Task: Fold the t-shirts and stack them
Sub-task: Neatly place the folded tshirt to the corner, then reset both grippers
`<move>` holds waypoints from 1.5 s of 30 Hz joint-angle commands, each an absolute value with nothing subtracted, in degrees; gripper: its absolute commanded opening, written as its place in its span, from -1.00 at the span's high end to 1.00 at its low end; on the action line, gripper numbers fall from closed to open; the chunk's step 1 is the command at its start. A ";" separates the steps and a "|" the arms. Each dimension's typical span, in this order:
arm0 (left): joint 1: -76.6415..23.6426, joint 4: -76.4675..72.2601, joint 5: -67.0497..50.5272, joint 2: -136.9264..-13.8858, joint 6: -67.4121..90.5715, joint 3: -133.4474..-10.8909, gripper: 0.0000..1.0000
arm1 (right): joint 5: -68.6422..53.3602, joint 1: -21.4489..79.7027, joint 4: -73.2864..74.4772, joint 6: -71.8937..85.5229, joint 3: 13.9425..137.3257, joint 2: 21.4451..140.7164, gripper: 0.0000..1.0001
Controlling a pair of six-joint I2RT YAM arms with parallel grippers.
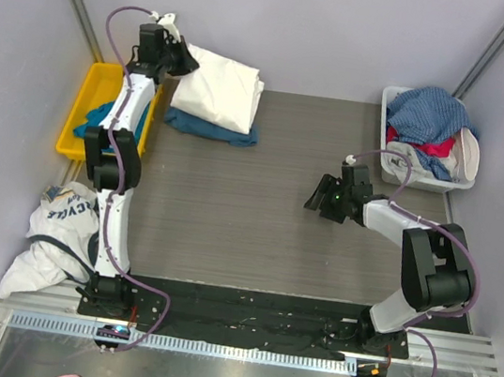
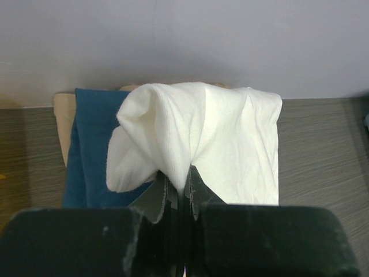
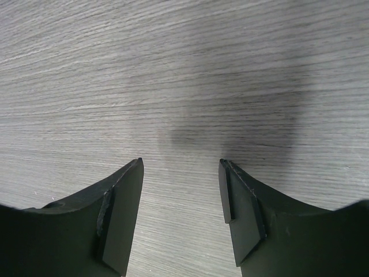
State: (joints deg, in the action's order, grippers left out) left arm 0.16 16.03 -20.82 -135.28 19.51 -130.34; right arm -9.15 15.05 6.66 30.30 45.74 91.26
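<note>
A folded white t-shirt [image 1: 218,87] lies on top of a folded dark blue t-shirt [image 1: 210,128] at the back left of the table. My left gripper [image 1: 184,57] is shut on the white shirt's left edge. In the left wrist view the white t-shirt [image 2: 230,144] bunches up from between the gripper [image 2: 180,176] fingers, with the dark blue t-shirt [image 2: 89,150] showing beneath it on the left. My right gripper [image 1: 317,196] hovers open over bare table at centre right. Nothing sits between the right gripper [image 3: 180,167] fingers.
A yellow bin [image 1: 88,93] with blue cloth stands at the left edge. A white basket [image 1: 396,167] of mixed clothes sits at the back right. A white printed garment [image 1: 55,235] hangs off the table's left side near the left arm's base.
</note>
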 commanded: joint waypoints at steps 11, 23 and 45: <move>1.93 8.96 -18.55 -135.09 18.90 -125.51 -0.99 | -9.49 15.12 6.59 30.41 46.67 92.37 -0.26; 1.67 12.21 -9.17 -127.19 16.26 -121.82 -0.99 | -9.76 15.12 7.38 30.23 45.79 88.42 -0.25; -17.30 15.63 18.62 -55.42 25.66 -53.72 -0.99 | 2.81 19.07 16.25 26.19 46.50 63.39 -0.62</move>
State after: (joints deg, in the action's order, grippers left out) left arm -12.82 12.27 10.07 -63.53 22.92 -60.64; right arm -1.89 17.37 12.86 26.44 49.45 69.10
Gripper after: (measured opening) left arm 0.996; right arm 0.736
